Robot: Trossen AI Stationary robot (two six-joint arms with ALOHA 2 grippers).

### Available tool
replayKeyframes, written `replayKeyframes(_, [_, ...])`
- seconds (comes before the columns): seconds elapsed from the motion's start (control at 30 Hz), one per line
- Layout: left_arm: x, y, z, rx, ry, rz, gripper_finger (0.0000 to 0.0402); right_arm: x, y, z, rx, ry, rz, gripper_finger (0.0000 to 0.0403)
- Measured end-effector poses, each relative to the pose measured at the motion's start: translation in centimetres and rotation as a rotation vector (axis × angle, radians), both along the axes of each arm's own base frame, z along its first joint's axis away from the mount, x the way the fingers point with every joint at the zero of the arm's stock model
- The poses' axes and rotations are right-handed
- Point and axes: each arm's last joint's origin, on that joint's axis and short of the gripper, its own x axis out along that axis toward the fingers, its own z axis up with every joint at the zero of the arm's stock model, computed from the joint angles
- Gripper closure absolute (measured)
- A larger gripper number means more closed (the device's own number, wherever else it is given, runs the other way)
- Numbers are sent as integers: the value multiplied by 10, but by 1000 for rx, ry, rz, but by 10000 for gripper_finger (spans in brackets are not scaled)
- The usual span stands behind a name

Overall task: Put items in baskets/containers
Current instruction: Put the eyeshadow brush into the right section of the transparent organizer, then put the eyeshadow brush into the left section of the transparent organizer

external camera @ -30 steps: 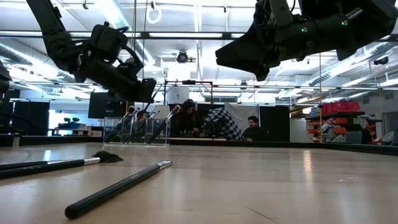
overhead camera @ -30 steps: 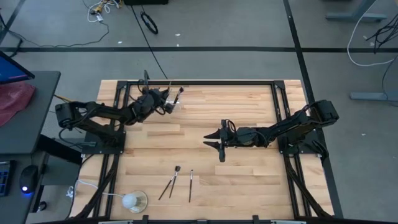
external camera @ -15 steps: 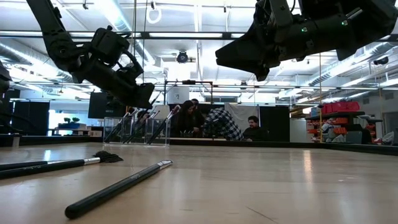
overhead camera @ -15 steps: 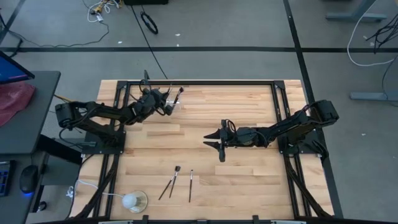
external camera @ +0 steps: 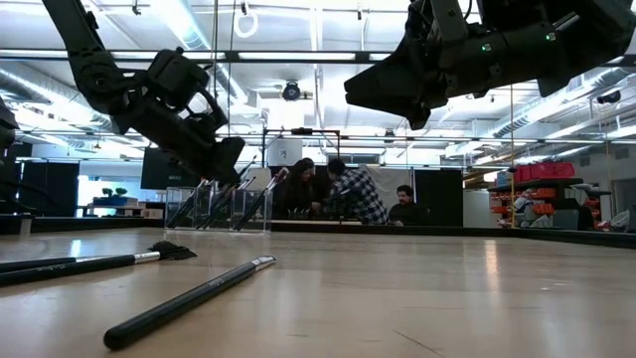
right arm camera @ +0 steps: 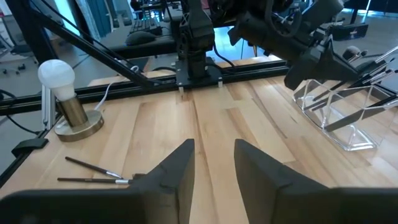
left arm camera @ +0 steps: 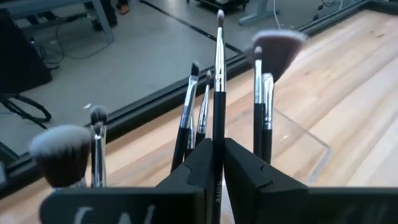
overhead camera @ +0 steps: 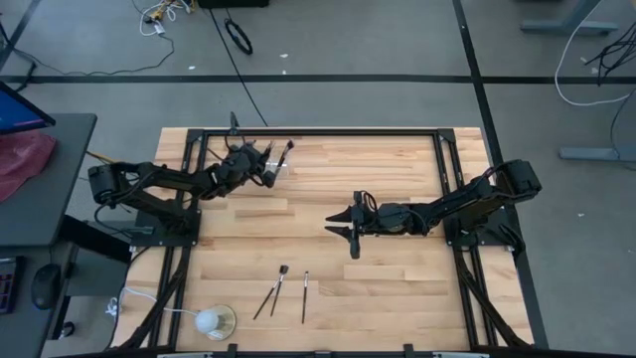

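Down in the lower middle of the high view, three makeup brushes (overhead camera: 281, 288) lie loose on the wooden surface (overhead camera: 397, 288), well apart from everything else. Those look like the ones left to collect, lying flat where a gripper can come down on them. The low view has them closest to the lens at lower left, handles pointing across the boards. Just beside them, in the lower left of the high view, stands a white ball on a round base (overhead camera: 212, 320), not part of the job as I read it.

Mid-frame, the right gripper (overhead camera: 354, 226) hovers over bare wood with its fingers apart and nothing between them, as the right wrist view shows plainly. It seems to be waiting its turn, parked clear of the other arm.

Farther back, in the upper left of the high view, the left gripper (overhead camera: 260, 166) hangs right over the clear holder (left arm camera: 298, 140), which already bristles with upright brushes. The left wrist view tells the story: one slim dark brush (left arm camera: 218, 93) runs up through the narrow slot between the fingers (left arm camera: 249, 177), head up. The slot is tight, though I cannot tell whether the pads are pinching the handle or have just slackened off it. Keeping it upright makes sense, so the handle drops in among the others.

Beyond the surface, people sit in the room behind.
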Motion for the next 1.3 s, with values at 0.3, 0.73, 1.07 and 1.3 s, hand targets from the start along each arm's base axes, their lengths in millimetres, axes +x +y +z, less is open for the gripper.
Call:
replayKeyframes(0.3, [-3,-1,-6,-41,59,7,352,0,0,0,-3,0,0,289])
replayKeyframes(0.73, [4,0,29,102,-9,-8,305,0,0,-1,-4,6,0,289])
replayKeyframes(1.07, [26,-74,76,374,42,-385,311,-1,0,-3,14,34,-6,289])
replayKeyframes(1.3, [25,-172,67,496,118,-677,309,-1,0,-3,16,33,-8,289])
